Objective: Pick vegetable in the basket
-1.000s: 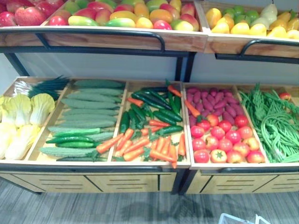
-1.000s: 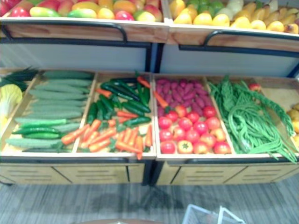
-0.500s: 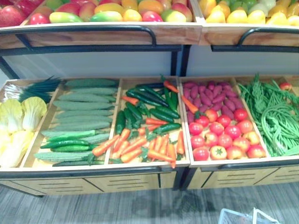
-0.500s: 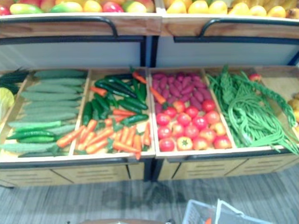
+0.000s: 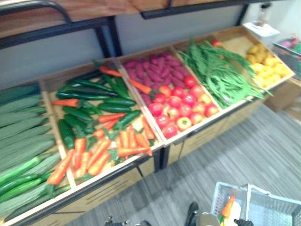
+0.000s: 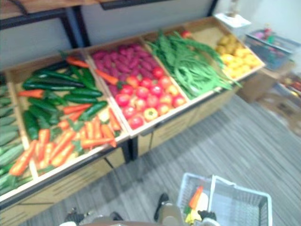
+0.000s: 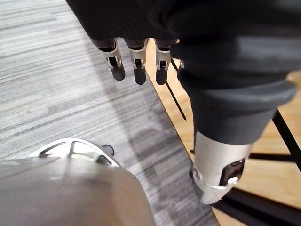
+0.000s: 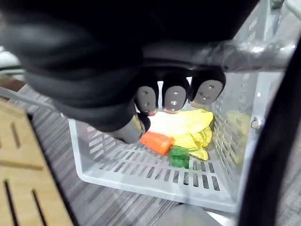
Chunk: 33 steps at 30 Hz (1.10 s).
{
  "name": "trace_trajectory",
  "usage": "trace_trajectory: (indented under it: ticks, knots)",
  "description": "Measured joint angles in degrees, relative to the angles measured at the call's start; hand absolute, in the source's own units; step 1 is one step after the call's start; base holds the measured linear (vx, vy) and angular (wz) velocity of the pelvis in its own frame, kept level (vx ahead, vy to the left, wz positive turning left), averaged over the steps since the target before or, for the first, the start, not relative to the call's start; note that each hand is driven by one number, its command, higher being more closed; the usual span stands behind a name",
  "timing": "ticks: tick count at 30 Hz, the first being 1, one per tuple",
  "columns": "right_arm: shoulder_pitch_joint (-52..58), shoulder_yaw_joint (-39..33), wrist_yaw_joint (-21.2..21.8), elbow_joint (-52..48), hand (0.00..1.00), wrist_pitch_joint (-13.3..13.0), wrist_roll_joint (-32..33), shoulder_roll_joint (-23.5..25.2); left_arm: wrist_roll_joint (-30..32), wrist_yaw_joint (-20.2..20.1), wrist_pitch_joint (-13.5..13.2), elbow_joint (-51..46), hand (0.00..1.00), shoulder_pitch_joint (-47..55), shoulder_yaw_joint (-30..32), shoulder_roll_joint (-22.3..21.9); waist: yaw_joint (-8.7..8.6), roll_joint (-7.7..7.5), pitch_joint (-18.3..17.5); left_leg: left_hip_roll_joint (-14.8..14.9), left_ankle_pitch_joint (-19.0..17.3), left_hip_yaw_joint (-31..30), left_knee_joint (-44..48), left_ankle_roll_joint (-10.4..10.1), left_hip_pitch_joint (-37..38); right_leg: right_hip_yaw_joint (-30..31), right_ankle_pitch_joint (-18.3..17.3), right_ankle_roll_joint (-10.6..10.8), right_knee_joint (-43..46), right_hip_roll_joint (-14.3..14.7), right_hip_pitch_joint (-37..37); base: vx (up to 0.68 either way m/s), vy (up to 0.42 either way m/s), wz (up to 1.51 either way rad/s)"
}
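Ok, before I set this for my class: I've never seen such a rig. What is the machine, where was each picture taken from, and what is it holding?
It is a two-legged humanoid robot with two arms and fingered hands. The two wide pictures come from a stereo camera on its head. It looks down at a wooden stand with cucumbers, carrots, tomatoes and green beans in compartments. The other two pictures come from cameras on its wrists. In the right wrist view, the right hand curls round the handle of a white basket. The basket holds a carrot and a pale yellow leafy vegetable. In the left wrist view, the left hand hangs above the grey floor with relaxed fingers, holding nothing.
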Motion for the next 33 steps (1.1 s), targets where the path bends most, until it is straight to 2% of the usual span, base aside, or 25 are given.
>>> trace_trajectory:
  ticks: [2, 4, 5, 6, 7, 8, 9, 10, 11, 13, 16, 17, 18, 19, 20, 21, 22, 23, 25, 27, 28, 30, 32, 33]
  knots:
    - [0.10, 0.01, 0.01, 2.11, 1.00, 0.56, -0.10, -0.05, -0.05, 0.00, 0.00, -0.07, 0.00, -0.42, -0.12, 0.25, 0.00, -0.48, -0.02, 1.06, 0.03, 5.11, 1.45, -0.03, 0.18, -0.98, -1.77, 1.27, 3.81, -2.61, 2.66, -0.06, -0.091, -1.16]
    - [0.39, -0.04, 0.03, 2.86, 1.00, 1.43, -0.08, 0.12, -0.05, -0.40, 0.01, -0.06, 0.00, -0.75, 0.01, 0.33, -0.09, -0.94, -0.24, 2.97, 0.05, 8.79, 3.93, -0.07, 0.08, -0.92, -2.74, 2.22, 2.46, -2.88, 2.77, -0.03, -0.157, -1.02]
    - [0.48, -0.09, 0.06, 3.10, 1.00, 1.68, -0.09, 0.08, -0.04, -0.53, 0.02, -0.02, 0.00, -0.84, 0.07, 0.26, -0.17, -0.83, -0.24, 3.52, 0.06, 9.57, 4.68, -0.19, 0.11, -0.85, -3.02, 1.88, 1.70, -2.14, 2.47, -0.07, -0.220, -1.06]
    - [1.17, -0.13, -0.02, 3.25, 1.00, 1.95, -0.05, -0.11, -0.06, -0.91, 0.04, 0.00, 0.00, -1.28, 0.30, -0.24, -0.07, -0.44, -0.51, 4.15, 0.70, 10.88, 4.56, -0.79, -0.35, 0.45, -3.02, 1.93, -2.80, 0.99, 2.39, -0.08, -0.181, -0.75]
    - [1.46, -0.08, 0.03, 3.28, 1.00, 1.96, -0.06, -0.11, -0.06, -1.02, 0.01, -0.07, 0.00, -1.52, 0.58, -0.61, 0.18, 0.25, -0.97, 4.23, 1.57, 11.70, 3.62, -0.95, -0.38, 1.02, -3.03, 1.94, -5.83, 2.39, 2.71, -0.16, -0.310, -1.00]
    - [1.12, 0.06, 0.04, 3.28, 1.00, 1.97, -0.06, -0.09, -0.07, -1.16, -0.03, -0.04, 0.00, -2.05, 0.68, -1.36, 0.14, 0.61, -1.38, 4.40, 3.46, 14.72, 2.17, -1.40, -0.39, 1.37, -4.28, 3.32, -12.89, 4.65, 3.82, -0.14, -0.281, -0.78]
    - [1.00, 0.25, 0.11, 3.27, 1.00, 1.98, -0.06, 0.28, -0.08, -1.26, -0.10, -0.34, 0.00, -2.10, 0.82, -1.17, 0.18, -0.25, -1.30, 4.26, 3.50, 16.07, 2.82, -1.45, -0.32, 0.46, -6.11, 3.90, -14.59, 4.48, 4.04, -0.16, -0.363, -0.89]
    - [0.37, 0.88, 0.30, 3.67, 1.00, 1.99, -0.06, 0.58, -0.15, -1.14, -0.20, -0.28, 0.00, -2.98, 1.27, -1.13, 0.05, -0.52, -0.64, 5.63, 3.38, 17.54, 4.90, -1.27, -0.22, -1.30, -8.45, 3.56, -15.90, 4.79, 4.23, -0.11, -0.263, -0.62]
    - [0.51, 1.31, 0.33, 3.70, 1.00, 1.98, -0.07, 0.53, -0.17, -1.15, -0.07, -0.25, 0.00, -3.06, 1.50, -1.15, -0.04, -0.12, -0.76, 7.01, 3.49, 17.54, 6.07, -1.52, -0.23, -1.65, -7.66, 3.98, -17.10, 6.10, 4.51, -0.11, -0.236, -0.57]
    - [1.40, 2.49, 0.50, 3.77, 1.00, 1.95, -0.01, 0.86, -0.70, -1.13, -0.01, -0.23, 0.00, -3.12, 2.93, -2.23, -0.68, 0.52, -1.19, 11.62, 3.55, 17.11, 10.37, -1.54, 0.04, -0.91, -4.21, 1.62, -22.87, 11.11, 7.49, -0.06, -0.204, -0.32]
    - [1.94, 5.14, 0.69, 3.49, 1.00, 1.22, -0.71, 0.61, -1.19, -1.14, 0.00, -0.25, 0.00, -3.14, 4.69, -3.43, -0.86, 0.72, -1.10, 17.05, 4.75, 15.67, 16.93, -1.68, 1.99, 2.88, -2.77, -0.01, -26.40, 15.00, 10.22, -0.05, -0.160, -0.60]
    - [1.92, 5.47, 0.71, 3.33, 1.00, 0.99, -0.96, 0.46, -1.18, -1.18, -0.03, -0.21, 0.00, -3.13, 4.90, -3.54, -0.83, 0.72, -1.12, 17.69, 5.55, 13.42, 18.48, -1.55, 1.95, 4.03, -2.57, -0.34, -26.90, 15.27, 10.60, -0.03, -0.077, -1.06]
    - [1.83, 6.14, 0.78, 2.66, 1.00, 0.34, -1.13, 0.23, -1.21, -1.57, -0.50, -0.06, 0.00, -3.15, 5.24, -3.82, -0.23, 0.25, -0.53, 16.82, 5.24, 1.65, 22.33, -2.44, -0.76, 7.91, -1.74, -0.87, -28.02, 15.24, 11.36, -0.03, -0.038, -1.04]
    - [1.52, 6.17, 0.73, 2.54, 1.00, 0.05, -1.14, -0.12, -1.38, -1.85, -0.68, -0.17, 0.00, -3.21, 5.24, -3.88, 0.09, 0.34, -0.49, 14.74, 3.61, -4.82, 23.01, -3.20, -2.12, 9.73, -1.43, -0.94, -28.15, 14.85, 11.33, -0.04, 0.001, -1.26]
    - [0.74, 5.97, 0.81, 2.50, 1.00, -0.22, -1.19, -0.78, -2.30, -2.17, -0.84, -0.54, 0.00, -3.18, 5.12, -4.05, 0.14, 0.52, -0.25, 11.11, 1.97, -13.48, 22.98, -3.71, -3.52, 12.02, -0.83, -0.77, -28.17, 14.19, 11.40, -0.04, 0.054, -1.25]
    - [0.08, 5.95, 0.91, 2.47, 1.00, -0.49, -1.22, -1.62, -2.84, -2.41, -1.29, -0.51, 0.00, -2.94, 4.92, -4.41, 0.21, 0.98, -0.10, 5.80, 0.06, -23.00, 21.20, -4.29, -4.51, 14.93, -0.14, -0.41, -28.23, 13.64, 11.49, -0.04, 0.083, -1.47]
    - [-0.05, 5.96, 1.03, 2.47, 1.00, -0.73, -1.26, -2.27, -2.83, -2.85, -1.56, -0.50, 0.00, -2.77, 4.73, -4.63, 0.45, 1.69, 0.04, 2.17, -1.30, -29.79, 18.20, -4.58, -4.44, 17.54, 0.26, -0.11, -28.40, 13.78, 11.41, -0.05, 0.089, -1.31]
    - [-0.07, 5.95, 1.08, 2.44, 1.00, -0.82, -1.29, -2.48, -2.82, -3.27, -1.71, -0.52, 0.00, -2.62, 4.62, -4.67, 0.49, 1.96, 0.09, 0.84, -1.61, -32.79, 16.61, -4.77, -4.34, 18.93, 0.26, -0.02, -28.41, 14.06, 11.20, -0.06, 0.116, -1.22]
    - [-0.74, 5.47, 1.19, 2.37, 1.00, -0.81, -1.32, -2.88, -2.38, -5.60, -1.74, -0.48, 0.00, -2.39, 4.46, -4.40, 0.65, 2.97, 0.30, -2.30, -1.82, -44.37, 10.28, -4.98, -4.34, 24.47, 0.88, 1.64, -29.07, 16.00, 10.54, -0.05, 0.170, -1.22]
    - [-0.97, 5.44, 1.23, 2.23, 1.00, -0.82, -1.34, -3.21, -1.82, -7.34, -1.78, -0.45, 0.00, -1.95, 3.68, -3.93, 0.65, 3.93, 0.31, -2.92, -1.92, -49.28, 6.03, -5.02, -4.05, 28.05, 1.42, 2.43, -28.96, 17.30, 9.18, -0.02, 0.196, -1.14]
    - [-0.90, 5.39, 1.33, 2.17, 1.00, -0.83, -1.55, -3.43, -0.16, -8.01, -1.78, -0.15, 0.00, -1.90, 3.16, -3.52, 0.68, 4.26, 0.16, -3.01, -2.73, -49.56, 3.86, -5.55, -2.73, 29.25, 1.84, 3.04, -29.12, 17.36, 8.52, 0.01, 0.228, -1.11]
    - [-0.73, 4.54, 2.34, 2.01, 1.00, -0.85, -2.47, -3.11, 2.80, -8.73, -1.66, 0.23, 0.00, -2.01, 1.65, -2.62, 0.42, 4.17, -0.17, -4.09, -2.81, -46.66, 0.95, -4.77, -2.48, 30.73, 3.04, 4.67, -31.46, 16.08, 8.07, 0.02, 0.233, -0.77]
    - [-0.42, 4.39, 2.41, 2.05, 1.00, -0.56, -3.06, -2.50, 5.66, -8.35, -1.21, 1.42, 0.00, -1.89, 0.75, -1.11, 0.89, 3.66, 0.04, -5.69, -3.05, -43.89, 0.52, -4.20, -2.21, 31.80, 6.28, 5.19, -33.55, 14.37, 7.63, 0.02, 0.234, -0.66]
    - [0.40, 4.39, 2.30, 1.99, 1.00, -0.55, -3.41, -2.51, 6.80, -7.61, -0.40, 2.84, 0.00, -1.69, 0.14, -0.85, 0.51, 3.38, -0.06, -7.04, -2.64, -42.10, -1.36, -3.38, -1.17, 33.39, 7.46, 5.77, -33.83, 13.39, 6.95, 0.04, 0.185, -0.50]
